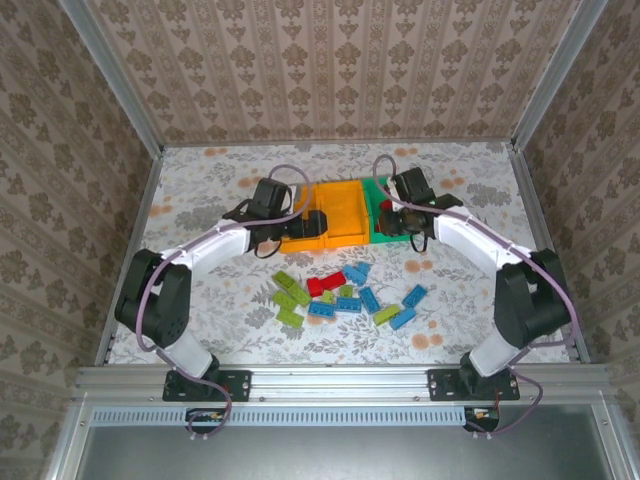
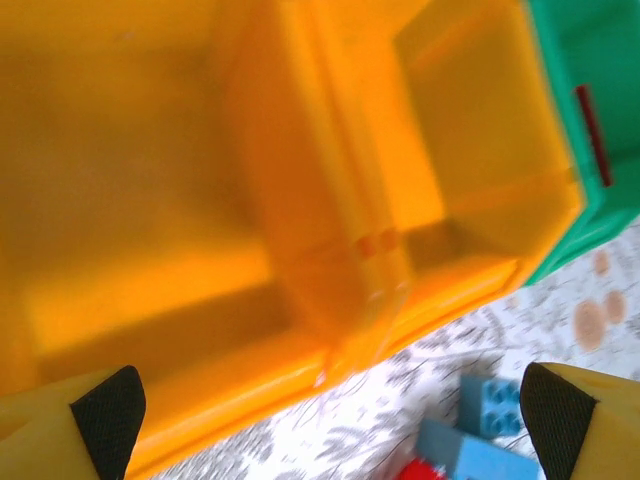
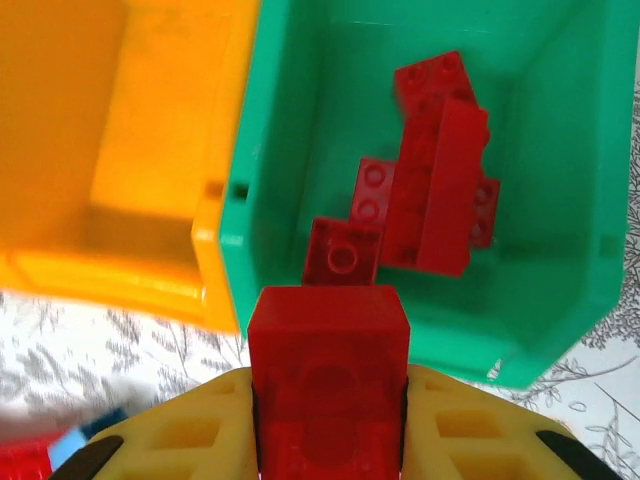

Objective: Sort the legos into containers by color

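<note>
Orange bins (image 2: 300, 200): far left; left gripper (image 2: 330, 415) above, jaws wide apart.
Green bin (image 3: 560, 150): far right, holds red bricks (image 3: 430, 190).
Right gripper (image 3: 328, 420): clamped on red brick (image 3: 328, 340) over the bin's near wall. Step: depositing. Next: release inside.
Loose legos (image 1: 345, 295): near, unsorted.

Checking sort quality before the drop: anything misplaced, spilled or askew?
Nothing stands out. The green bin holds only red bricks, the right fingers grip another red brick at its near rim, and both orange bins stand upright beside it.

Row of bins (image 1: 340, 237), bricks (image 1: 348, 304) before them
</note>
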